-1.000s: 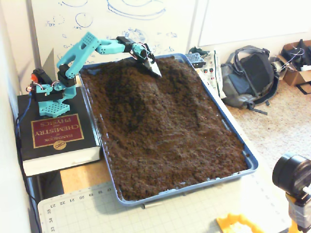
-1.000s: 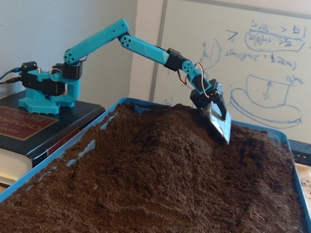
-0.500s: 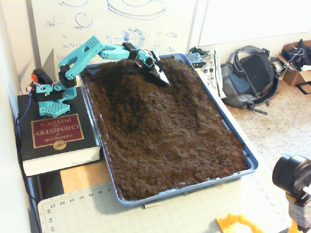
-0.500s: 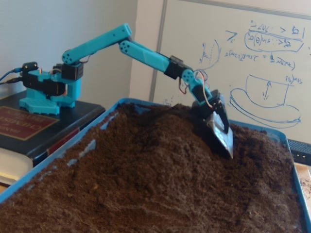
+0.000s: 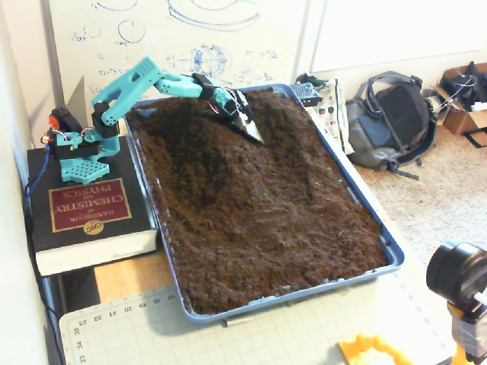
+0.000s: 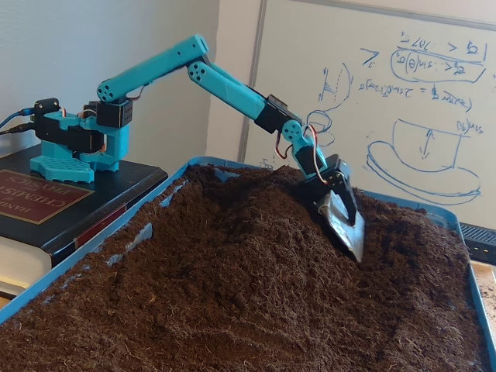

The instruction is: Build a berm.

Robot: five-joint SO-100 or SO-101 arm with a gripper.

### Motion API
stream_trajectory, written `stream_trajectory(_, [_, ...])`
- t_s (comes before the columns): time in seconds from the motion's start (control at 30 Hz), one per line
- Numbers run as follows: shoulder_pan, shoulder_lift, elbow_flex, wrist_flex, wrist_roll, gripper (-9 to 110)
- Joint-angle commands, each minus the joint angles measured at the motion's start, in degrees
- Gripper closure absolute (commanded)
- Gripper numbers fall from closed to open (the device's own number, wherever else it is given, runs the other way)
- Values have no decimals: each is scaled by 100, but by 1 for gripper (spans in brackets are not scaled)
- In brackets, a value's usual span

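Note:
A raised ridge of loose dark brown soil, the berm [image 5: 202,148] [image 6: 240,232], runs from the far end of the blue tray [image 5: 389,255] [image 6: 116,242] toward its middle. The turquoise arm reaches from the left over the far end of the tray. Its gripper [image 5: 248,124] [image 6: 346,226] carries a grey metal scoop blade, and I see no separate fingers. The blade points down and rests on the berm's right slope near the crest, its tip touching the soil. Whether the jaws are open or shut does not show.
The arm's base stands on a thick black chemistry handbook [image 5: 85,211] [image 6: 35,203] left of the tray. A whiteboard stands behind. Right of the tray are a circuit board [image 5: 323,103] and a grey backpack [image 5: 392,122]. A cutting mat [image 5: 144,334] and a black camera [image 5: 456,275] are in front.
The blade came down from above the far edge onto the berm's right slope. It then drew back slightly toward the arm, with its tip lower in the soil.

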Motion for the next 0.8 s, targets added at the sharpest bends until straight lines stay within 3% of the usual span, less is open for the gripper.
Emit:
stream_trajectory(0.0, [-123,817,791,114,53,101])
stream_trajectory(0.43, [-167,2399,2118,105,62,101])
stream_trajectory(0.77, [519,3050,589,97,26,101])
